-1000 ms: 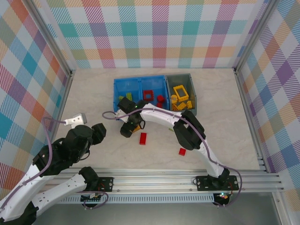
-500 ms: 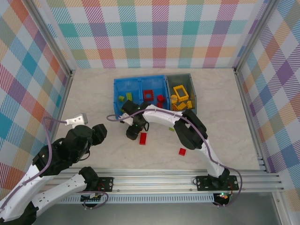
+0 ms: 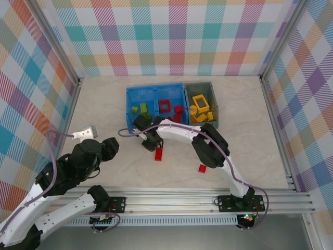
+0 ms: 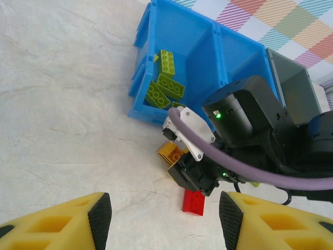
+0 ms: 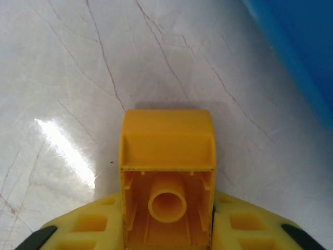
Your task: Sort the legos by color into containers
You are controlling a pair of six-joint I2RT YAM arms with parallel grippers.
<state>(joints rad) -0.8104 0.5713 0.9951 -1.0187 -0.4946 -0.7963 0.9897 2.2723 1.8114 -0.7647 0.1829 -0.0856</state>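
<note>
From above, the right gripper point(image 3: 150, 144) reaches across to the front of the blue bin point(image 3: 128, 101), just beside a red brick point(image 3: 158, 154) on the table point(image 3: 104, 104). The grey bin point(image 3: 214, 107), where the yellow pieces lie, sits off to its right, past both blue compartments. That, I'd say, is the way the next move goes.

From the left wrist, the left gripper point(image 4: 164, 216) hangs empty, fingers spread wide, well apart from it all. Ahead, a yellow brick point(image 4: 170, 152) pokes from the right gripper's tip, near the blue wall.

From the right wrist, the fingers point(image 5: 83, 229) pinch that brick, hollow underside toward the camera, long axis pointing straight out from them. Whether it touches the table I can't tell.
</note>
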